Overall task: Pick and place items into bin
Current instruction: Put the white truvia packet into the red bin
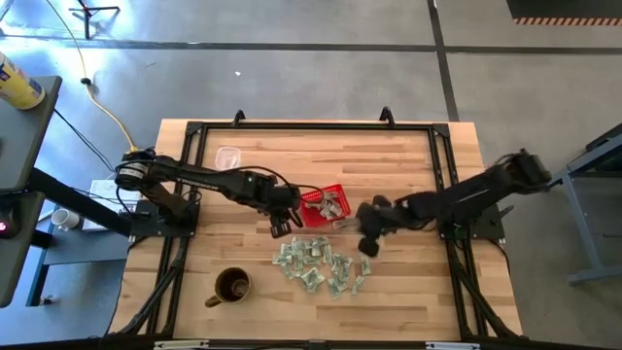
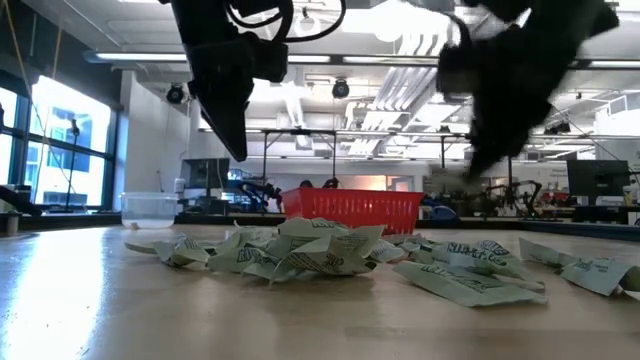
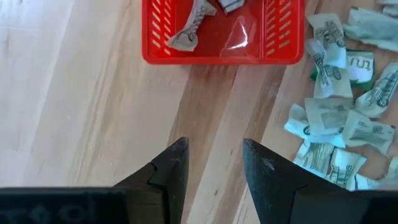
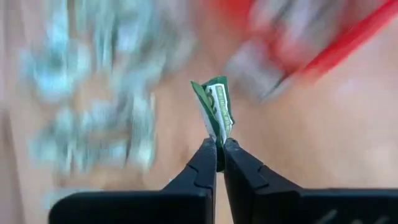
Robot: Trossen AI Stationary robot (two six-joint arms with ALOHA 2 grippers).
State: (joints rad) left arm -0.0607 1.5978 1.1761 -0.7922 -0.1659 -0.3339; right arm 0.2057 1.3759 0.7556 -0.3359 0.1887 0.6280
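Several pale green-and-white wrinkly packets (image 1: 319,264) lie in a loose heap on the wooden table, toward its near edge. The small red mesh basket (image 1: 324,205) stands just beyond the heap with a few packets inside (image 3: 189,31). My left gripper (image 1: 282,227) hovers open above bare wood at the basket's left near corner, fingers (image 3: 214,155) apart and empty. My right gripper (image 1: 367,243) hangs above the table right of the basket, shut on one packet (image 4: 216,112). My right gripper pinches one green-and-white packet between its two fingers, at the packet's near end (image 4: 219,138). Most of the packet sticks out beyond the fingertips. It is lifted clear of the table.
A brown mug (image 1: 231,287) stands near the table's near left corner. A clear plastic cup (image 1: 228,157) sits toward the far left. A black frame (image 1: 311,126) runs along the table's edges. Bare wood lies left of the basket (image 3: 81,99).
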